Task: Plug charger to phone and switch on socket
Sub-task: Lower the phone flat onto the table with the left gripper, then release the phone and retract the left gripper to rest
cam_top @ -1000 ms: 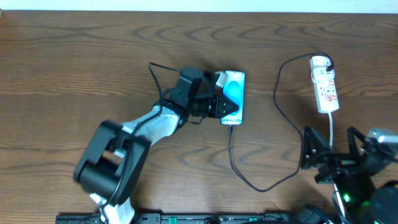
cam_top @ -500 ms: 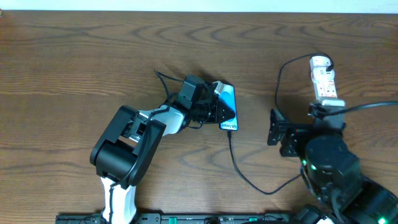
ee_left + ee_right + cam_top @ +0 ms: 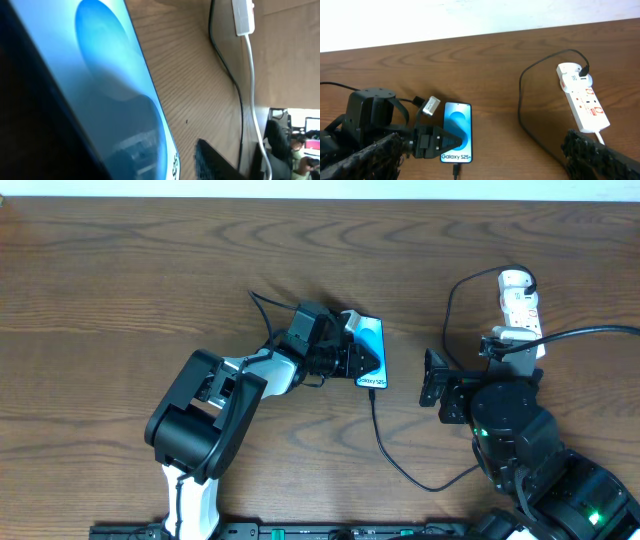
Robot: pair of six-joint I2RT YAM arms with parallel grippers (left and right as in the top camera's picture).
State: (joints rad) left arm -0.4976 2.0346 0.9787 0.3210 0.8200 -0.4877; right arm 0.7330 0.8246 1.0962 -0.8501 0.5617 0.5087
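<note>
**Q:** What did the overhead view show?

**A:** A brown wooden tabletop [image 3: 120, 270]. The phone [image 3: 373, 350] lay just off centre toward 3 o'clock, its blue screen lit. The left fingers [image 3: 355, 362] were opening at its 9 o'clock edge, apparently letting it go. The charger [image 3: 446, 320] left the phone's 6 o'clock end, looped along the tabletop and climbed to the socket [image 3: 520, 300] at 2 o'clock. The right fingers [image 3: 433, 377] hung between phone and socket, touching neither.

**Q:** And the left wrist view?

**A:** The phone [image 3: 100, 75] filled the frame at a slant, very close. Beyond it, at 1 o'clock, were the socket [image 3: 242, 17] and the thin black charger [image 3: 223, 62].

**Q:** The right wrist view?

**A:** The right fingers [image 3: 600, 152] stood wide apart at the lower corners, holding nothing. The phone [image 3: 456, 131] sat at 7 o'clock with dark text at its near end, and the charger [image 3: 519, 102] appeared to be seated there. The socket [image 3: 583, 97] lay at 3 o'clock with a black plug in its far end.

**Q:** How far along was the task?

**A:** The plugging-in looked done. The socket's switch probably remained. Whether it was on could not be told.
</note>
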